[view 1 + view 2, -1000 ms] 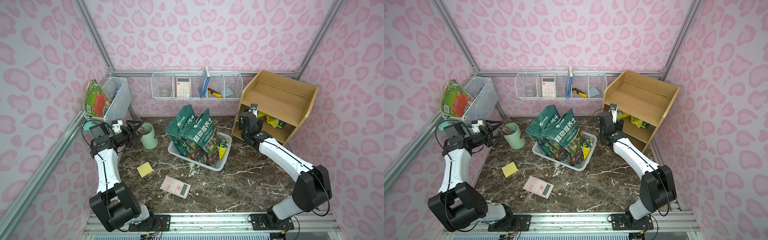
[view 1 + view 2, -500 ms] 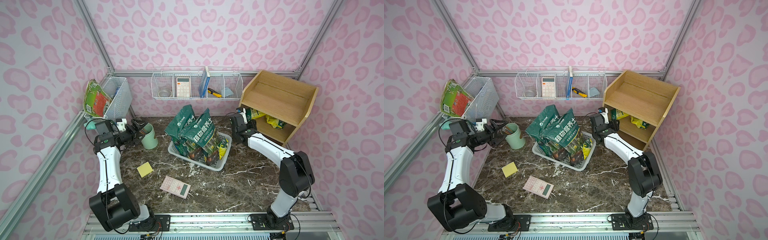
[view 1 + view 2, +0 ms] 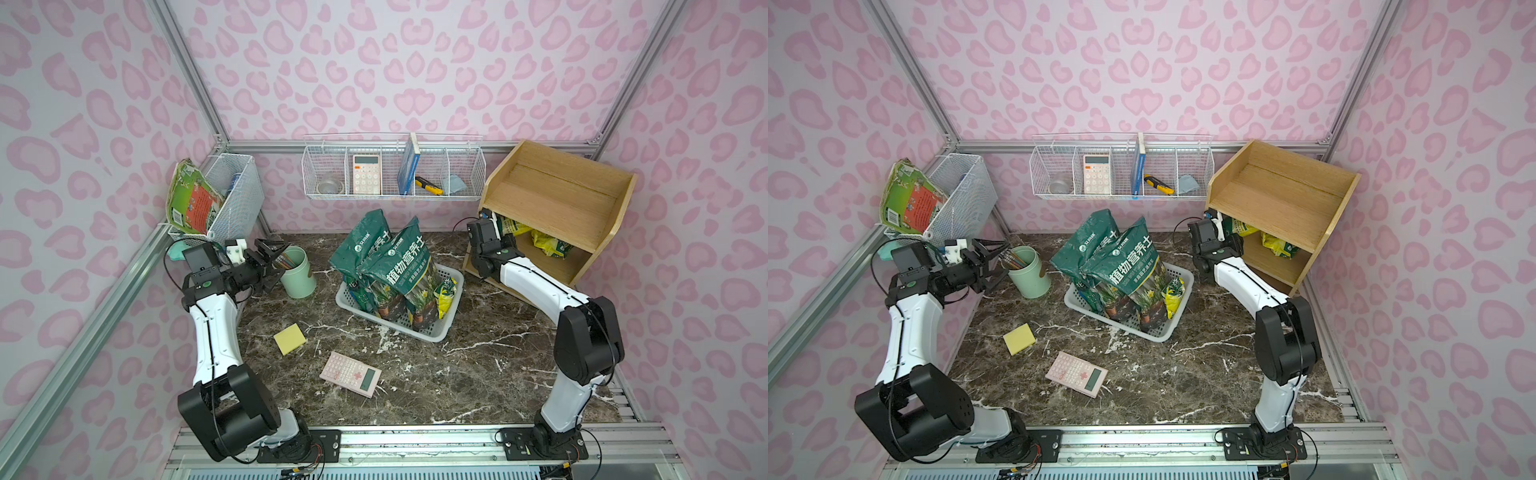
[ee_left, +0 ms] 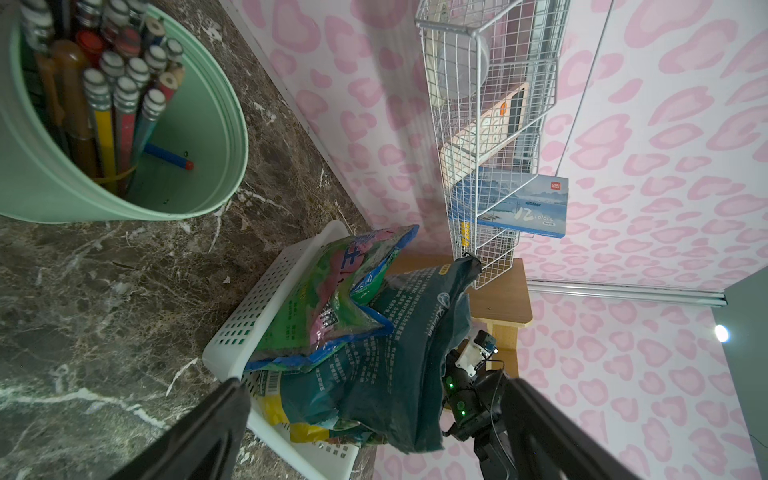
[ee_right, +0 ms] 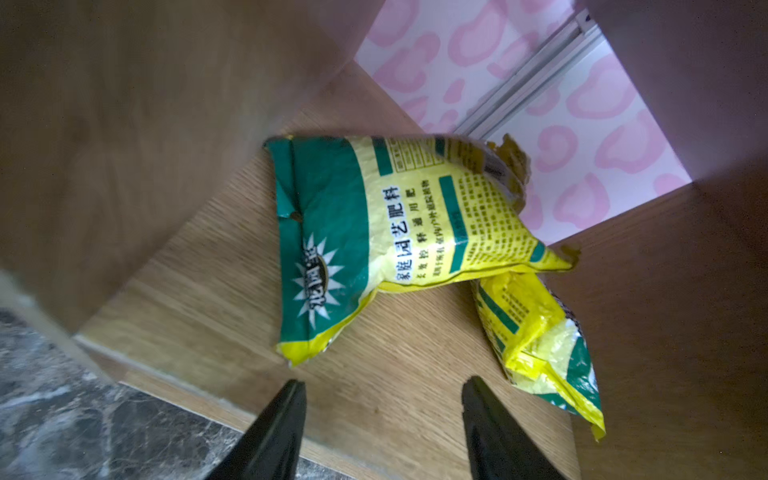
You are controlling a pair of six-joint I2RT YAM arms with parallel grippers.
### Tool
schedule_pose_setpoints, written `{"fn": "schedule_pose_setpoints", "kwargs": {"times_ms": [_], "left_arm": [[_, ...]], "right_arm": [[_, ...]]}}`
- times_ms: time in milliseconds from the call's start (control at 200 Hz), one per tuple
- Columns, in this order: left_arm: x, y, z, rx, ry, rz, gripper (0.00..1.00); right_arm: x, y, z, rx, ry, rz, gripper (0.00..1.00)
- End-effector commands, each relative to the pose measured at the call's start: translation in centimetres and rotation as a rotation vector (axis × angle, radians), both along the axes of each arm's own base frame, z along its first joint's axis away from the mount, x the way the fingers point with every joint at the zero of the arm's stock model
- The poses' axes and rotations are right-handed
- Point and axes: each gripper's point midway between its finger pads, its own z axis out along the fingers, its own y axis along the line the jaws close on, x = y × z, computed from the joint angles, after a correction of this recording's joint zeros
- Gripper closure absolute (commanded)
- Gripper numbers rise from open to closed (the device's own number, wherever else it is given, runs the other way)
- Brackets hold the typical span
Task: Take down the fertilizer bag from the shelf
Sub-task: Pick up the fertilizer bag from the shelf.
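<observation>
The light-wood shelf (image 3: 557, 199) (image 3: 1279, 195) stands at the back right. Two yellow-and-green fertilizer bags lie on its lower tier: the nearer bag (image 5: 399, 232) (image 3: 513, 226) flat on the board, a second one (image 5: 540, 332) (image 3: 550, 245) deeper in. My right gripper (image 5: 382, 386) (image 3: 507, 245) is at the mouth of that tier, open, its fingertips (image 5: 291, 399) just short of the nearer bag's corner, with only bare wood between them. My left gripper (image 3: 272, 257) (image 4: 374, 382) hangs open and empty beside the green pencil cup (image 3: 297, 272).
A white basket (image 3: 446, 328) with tall green soil bags stands mid-table, close to the right arm. A yellow sticky pad (image 3: 289, 338) and a pink calculator (image 3: 350, 374) lie in front. Wire baskets hang on the back wall (image 3: 392, 170) and left wall (image 3: 232, 195).
My right gripper has swung down from pointing about level at the shelf to face into the lower tier, and its jaws have narrowed a little. The left gripper stayed beside the cup.
</observation>
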Motion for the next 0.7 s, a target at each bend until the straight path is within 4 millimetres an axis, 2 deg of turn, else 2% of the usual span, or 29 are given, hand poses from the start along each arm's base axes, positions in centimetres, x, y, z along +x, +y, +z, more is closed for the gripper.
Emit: {"fn": "schedule_pose_setpoints", "kwargs": {"times_ms": [0, 300, 515, 695], "left_arm": [[0.0, -0.2, 0.3, 0.005, -0.021, -0.012, 0.01], [0.0, -0.9, 0.4, 0.014, -0.026, -0.032, 0.01], [0.0, -0.8, 0.5, 0.012, -0.026, -0.030, 0.01], [0.1, -0.5, 0.5, 0.005, -0.025, -0.021, 0.01]], "right_arm": [[0.0, 1.5, 0.2, 0.027, -0.009, 0.065, 0.36], [1.0, 0.4, -1.5, -0.010, 0.038, 0.037, 0.39], [2.6, -1.9, -1.5, 0.026, 0.057, -0.026, 0.59], [3.6, -1.8, -2.6, 0.027, 0.087, -0.032, 0.64]]}}
